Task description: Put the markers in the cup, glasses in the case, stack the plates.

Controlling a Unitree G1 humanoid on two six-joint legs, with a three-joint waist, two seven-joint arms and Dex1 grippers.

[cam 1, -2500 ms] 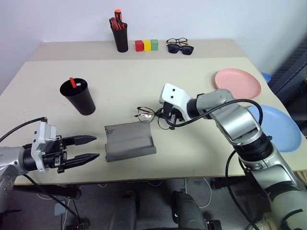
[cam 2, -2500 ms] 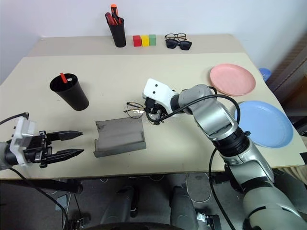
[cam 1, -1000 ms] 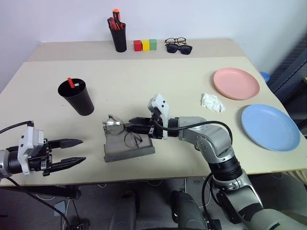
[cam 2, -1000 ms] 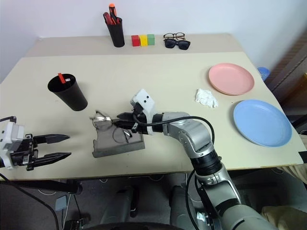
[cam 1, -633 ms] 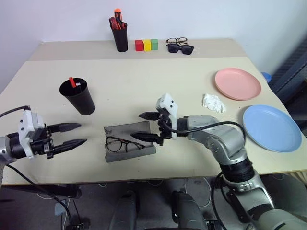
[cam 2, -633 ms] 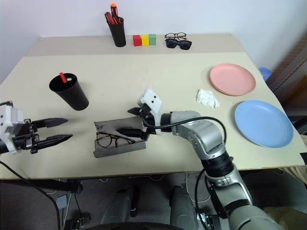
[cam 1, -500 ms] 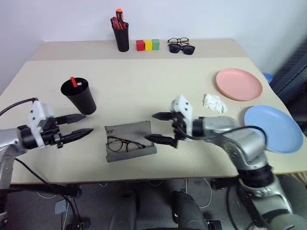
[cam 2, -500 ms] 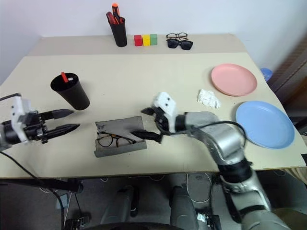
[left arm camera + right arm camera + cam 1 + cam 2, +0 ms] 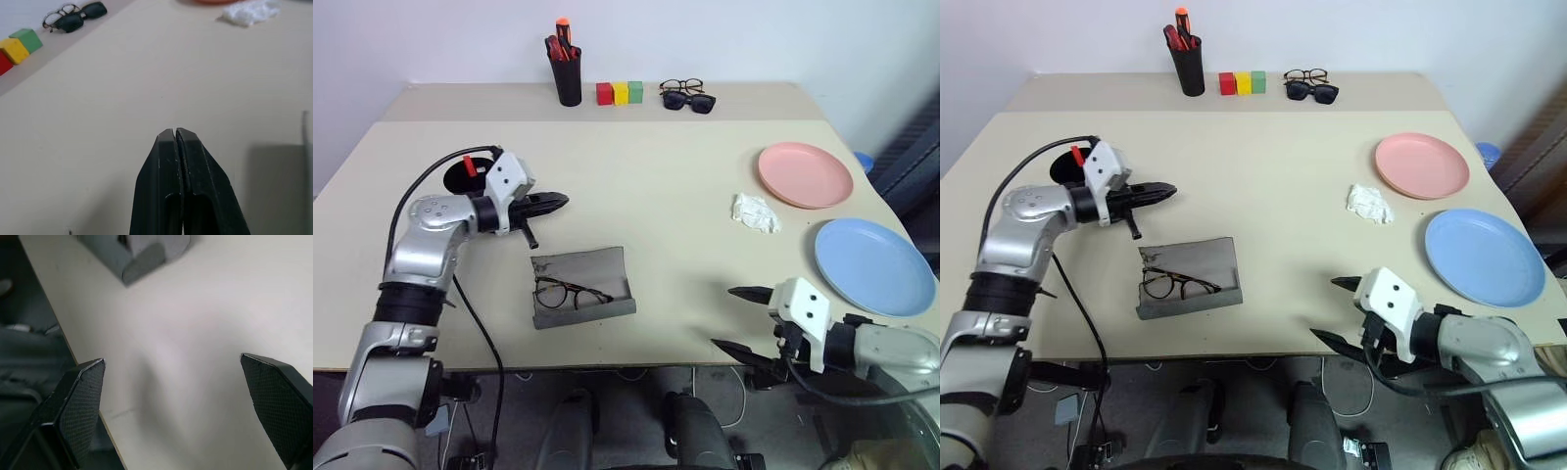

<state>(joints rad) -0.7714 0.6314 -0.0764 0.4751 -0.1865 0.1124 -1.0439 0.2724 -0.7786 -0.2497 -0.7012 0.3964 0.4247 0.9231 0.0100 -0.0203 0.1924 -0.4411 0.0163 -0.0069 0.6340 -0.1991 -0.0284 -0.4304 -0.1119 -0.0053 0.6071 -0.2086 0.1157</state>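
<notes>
Glasses [image 9: 570, 293] now dropped in the open case [image 9: 582, 286], right gripper [image 9: 738, 319] wide open, empty and pulled back to table edge, left gripper [image 9: 560, 201] closed empty beside the cup [image 9: 461, 173]; lid-close next.

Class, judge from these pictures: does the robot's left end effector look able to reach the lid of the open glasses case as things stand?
Probably yes. The left end effector, shut and empty, hovers just beyond the case, whose lid lies open with the glasses inside. Nothing stands between them.
</notes>
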